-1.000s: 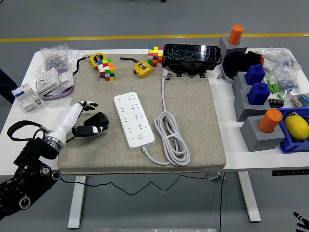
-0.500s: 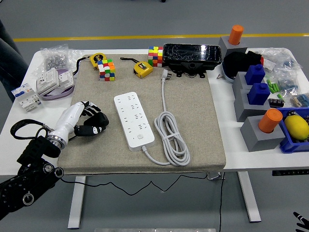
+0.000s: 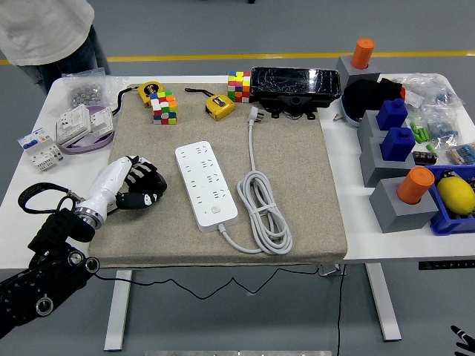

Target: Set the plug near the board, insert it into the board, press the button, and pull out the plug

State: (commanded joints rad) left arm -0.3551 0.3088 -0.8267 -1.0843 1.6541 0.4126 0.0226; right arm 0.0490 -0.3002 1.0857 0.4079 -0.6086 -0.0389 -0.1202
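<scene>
Two multicoloured puzzle cubes [image 3: 165, 107] and yellow tape measure [image 3: 220, 107] beyond white power strip [image 3: 205, 185]; grey three-pin plug [image 3: 254, 114] lying unplugged, cable coiled. Left hand [image 3: 139, 185] curled around black plug on mat.

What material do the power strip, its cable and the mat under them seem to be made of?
The power strip looks like hard white plastic, smooth with a slight sheen and moulded socket holes. Its cable seems to be rubbery or PVC-sheathed, pale grey and matte, since it bends into soft loops. The mat appears to be woven or felted fabric, beige with a speckled, dull texture and a thick edge.
</scene>
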